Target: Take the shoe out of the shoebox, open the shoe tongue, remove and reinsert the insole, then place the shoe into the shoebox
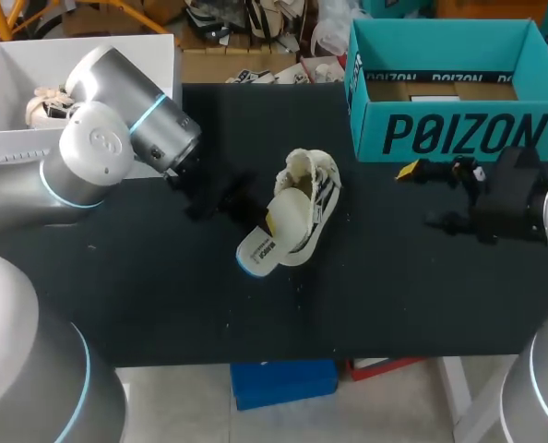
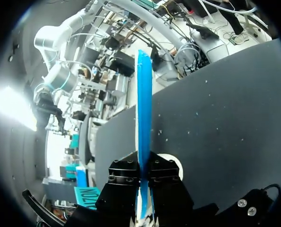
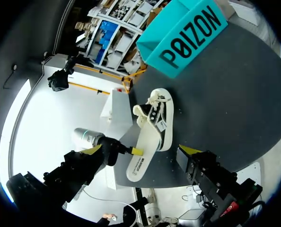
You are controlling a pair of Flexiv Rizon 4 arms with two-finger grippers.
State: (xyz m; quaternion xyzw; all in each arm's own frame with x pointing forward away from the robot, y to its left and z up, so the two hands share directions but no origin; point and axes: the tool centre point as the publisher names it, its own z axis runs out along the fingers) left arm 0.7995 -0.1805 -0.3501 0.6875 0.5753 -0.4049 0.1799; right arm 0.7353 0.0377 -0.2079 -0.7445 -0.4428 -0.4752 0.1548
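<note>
The insole (image 1: pixel 267 247) would likely handle as a light, thin, floppy piece of foam that bends under its own weight. It is best held by the edge near the middle of its length, as the left gripper (image 2: pixel 144 171) held it, with both fingers closed on the blue edge standing between them. The shoe (image 1: pixel 311 189) looked light too, with a soft fabric upper that would crumple under a pinch and a firmer rubber sole. A sound hold would probably be on the heel collar or across the sole wall, not on the loose laces or tongue. The shoe was a cream low sneaker with dark stripes along its side and cream laces bunched at its far end. It lay near the middle of the dark table (image 1: pixel 163 305), apparently upright on its sole. The insole was pale on top with a blue underside. It slanted out of the shoe toward the near left, and its far end overlapped the opening; whether that end sat inside the shoe could not be told. The teal shoebox (image 1: pixel 449 134) stood open at the far right, well apart from the shoe. The right gripper (image 1: pixel 422 196) hung in front of the shoebox to the right of the shoe, its fingers spread wide and holding nothing.
</note>
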